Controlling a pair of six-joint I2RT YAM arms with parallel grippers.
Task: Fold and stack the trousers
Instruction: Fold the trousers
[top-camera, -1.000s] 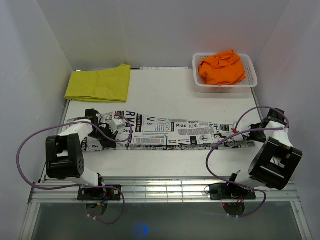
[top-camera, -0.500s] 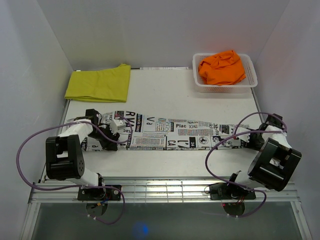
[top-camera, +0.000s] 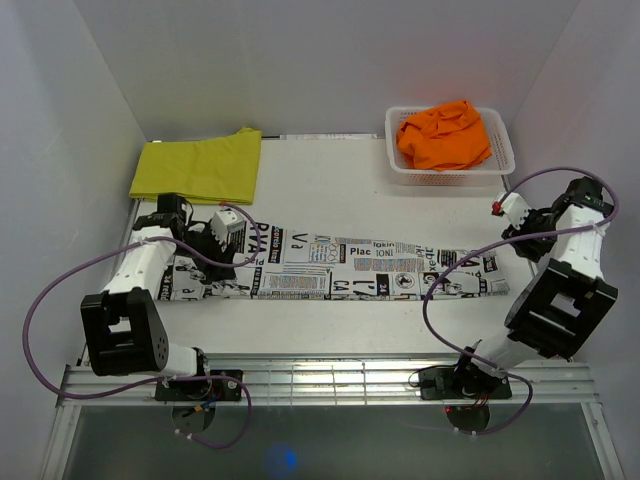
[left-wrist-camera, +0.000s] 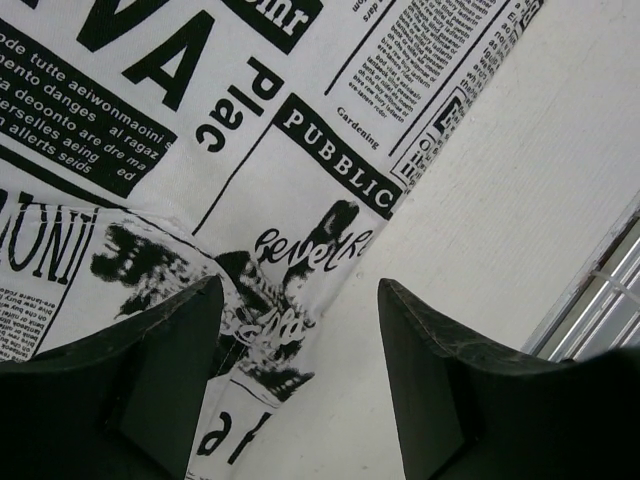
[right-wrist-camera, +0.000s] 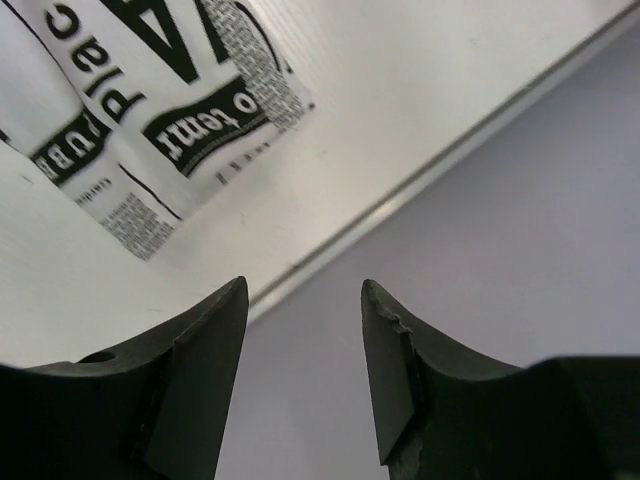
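Where the views fall short: the left arm and its cable cover part of the left end of the newspaper-print trousers; the orange trousers lie bunched in the basket, their shape unreadable; both wrist views cut the print cloth off at the frame edge
Print pair: flat in one long strip across the near half of the worktop, running from its left edge towards its right edge
Yellow trousers: folded flat at the far left corner
Orange pair and basket: far right corner
Left gripper: fingers released, spread above the print cloth, nothing between them
Right gripper: fingers released, holding nothing; over bare worktop beside the strip's right end
Since a second ago: both grippers were down at the strip's two ends with fingers closed; now both are lifted clear and parted; the strip lies much as it did
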